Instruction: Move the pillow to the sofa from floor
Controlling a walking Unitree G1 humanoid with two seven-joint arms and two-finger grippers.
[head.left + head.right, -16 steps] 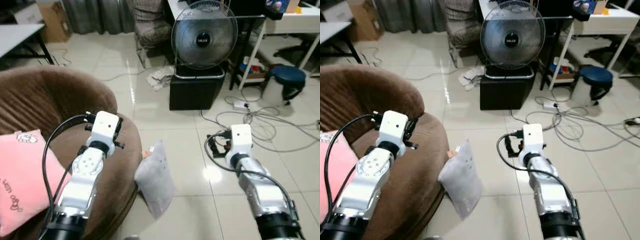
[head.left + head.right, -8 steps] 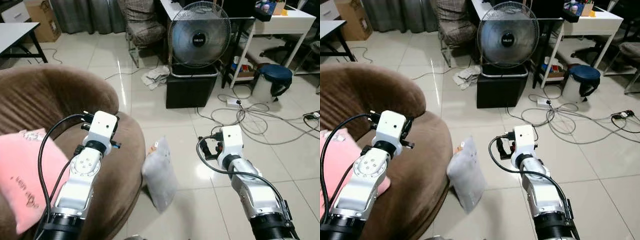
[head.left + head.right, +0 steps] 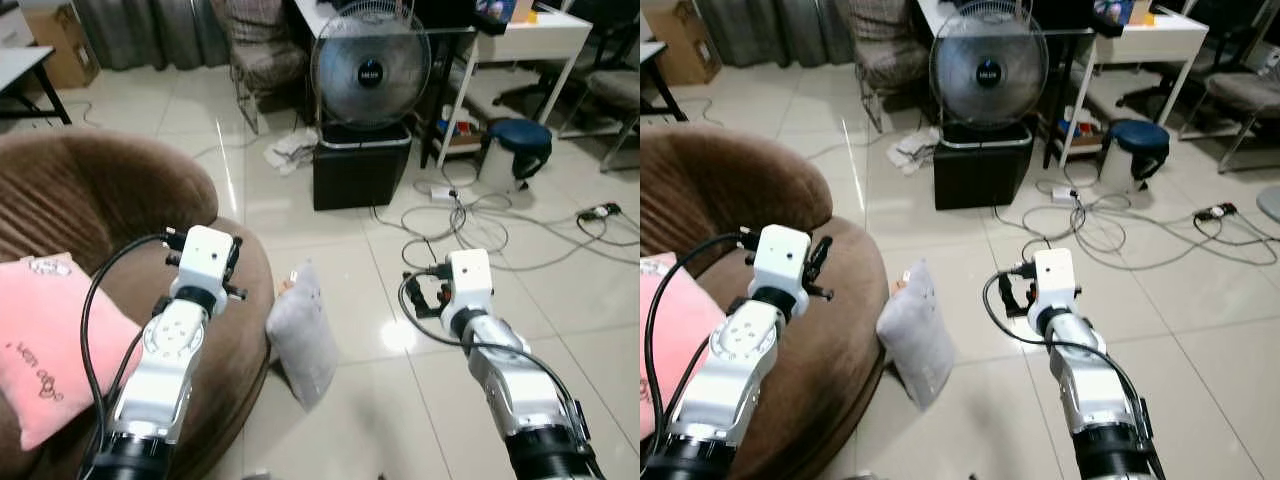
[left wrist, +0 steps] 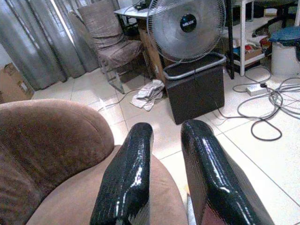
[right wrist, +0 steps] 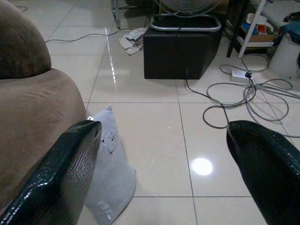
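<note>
A grey pillow (image 3: pixel 300 345) stands on its edge on the tiled floor, leaning against the front of the round brown sofa (image 3: pixel 90 195). My left gripper (image 4: pixel 168 129) hovers over the sofa seat, above and left of the pillow; its fingers (image 4: pixel 126 183) are close together and hold nothing. Over the floor to the pillow's right, my right gripper (image 5: pixel 164 129) is held wide open and low, with a clear gap of floor between it and the pillow (image 5: pixel 110 183). In the left eye view that gripper (image 3: pixel 428 292) sits about an arm's width from the pillow.
A pink cushion (image 3: pixel 45 345) lies on the sofa at the left. Ahead, a fan (image 3: pixel 368 72) stands on a black box (image 3: pixel 360 172). Cables (image 3: pixel 470 220) sprawl over the floor on the right, near a blue stool (image 3: pixel 512 140) and a white desk. A chair (image 3: pixel 262 55) and a cloth (image 3: pixel 293 150) are behind.
The whole picture has shifted because the camera moved. Both arms keep much the same pose, and the grey pillow still leans against the sofa.
</note>
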